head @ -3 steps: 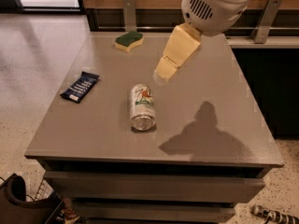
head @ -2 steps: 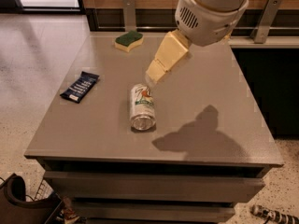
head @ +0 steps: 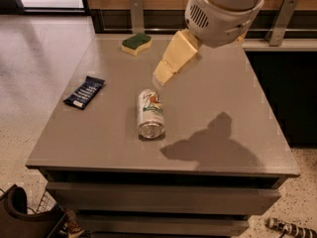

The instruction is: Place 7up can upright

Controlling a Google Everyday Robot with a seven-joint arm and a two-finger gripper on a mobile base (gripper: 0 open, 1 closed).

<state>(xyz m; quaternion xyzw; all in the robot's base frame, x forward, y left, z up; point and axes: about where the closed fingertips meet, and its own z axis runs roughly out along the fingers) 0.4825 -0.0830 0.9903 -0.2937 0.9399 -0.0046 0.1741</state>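
Note:
The 7up can (head: 150, 113) lies on its side near the middle of the grey table (head: 218, 98), its shiny top facing the table's front edge. It is silvery-white with a green and red-orange mark. My gripper (head: 159, 80) hangs from the white arm at the upper right. Its cream-coloured fingers point down and left, with the tip just above the can's far end. It holds nothing.
A dark blue snack packet (head: 84, 92) lies at the table's left side. A green and yellow sponge (head: 136, 43) sits at the back. The arm's shadow (head: 208, 145) falls on the front right of the table. Metal brackets stand behind the table.
The gripper has shifted slightly left and turned a little. The can has not moved.

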